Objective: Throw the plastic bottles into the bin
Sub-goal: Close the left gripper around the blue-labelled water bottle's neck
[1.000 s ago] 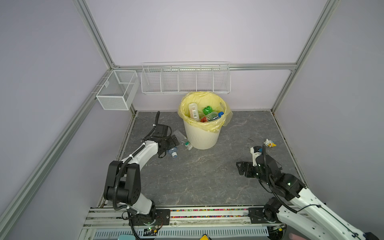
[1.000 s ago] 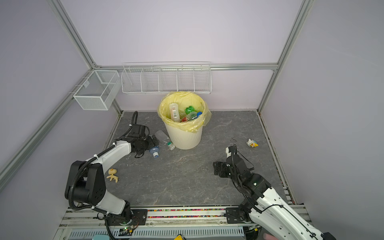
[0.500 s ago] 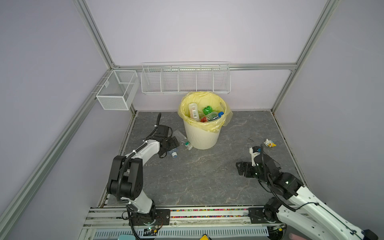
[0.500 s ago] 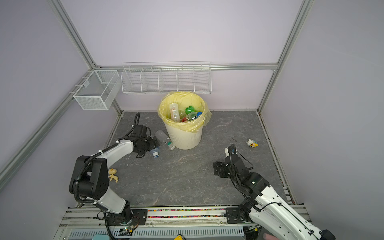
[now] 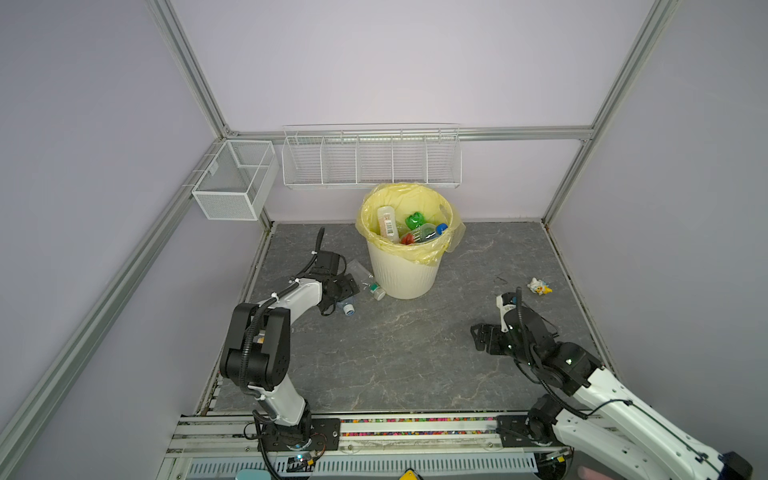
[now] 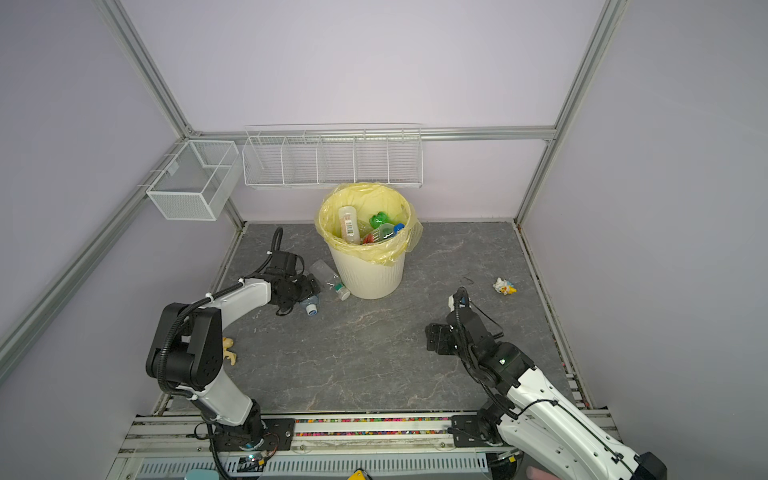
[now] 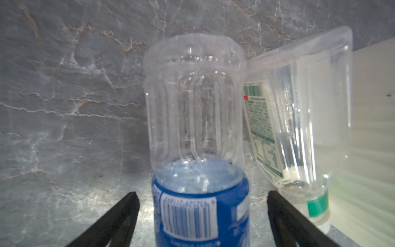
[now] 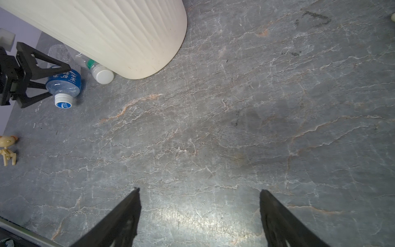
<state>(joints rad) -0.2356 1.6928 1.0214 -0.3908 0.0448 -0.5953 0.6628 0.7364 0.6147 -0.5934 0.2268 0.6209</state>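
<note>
Straddling the blue-labelled bottle (image 7: 201,149), the left jaws stand open; next, probably close and lift. Right jaws: open, empty.

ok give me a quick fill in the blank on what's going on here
1. The left gripper straddles a lying bottle with a ____ label.
2. The bin is lined with a ____ bag.
3. The second bottle, with a green neck band, has a ____ cap.
4. The right gripper is ____ and holds nothing.
Missing words: blue; yellow; white; open
</note>
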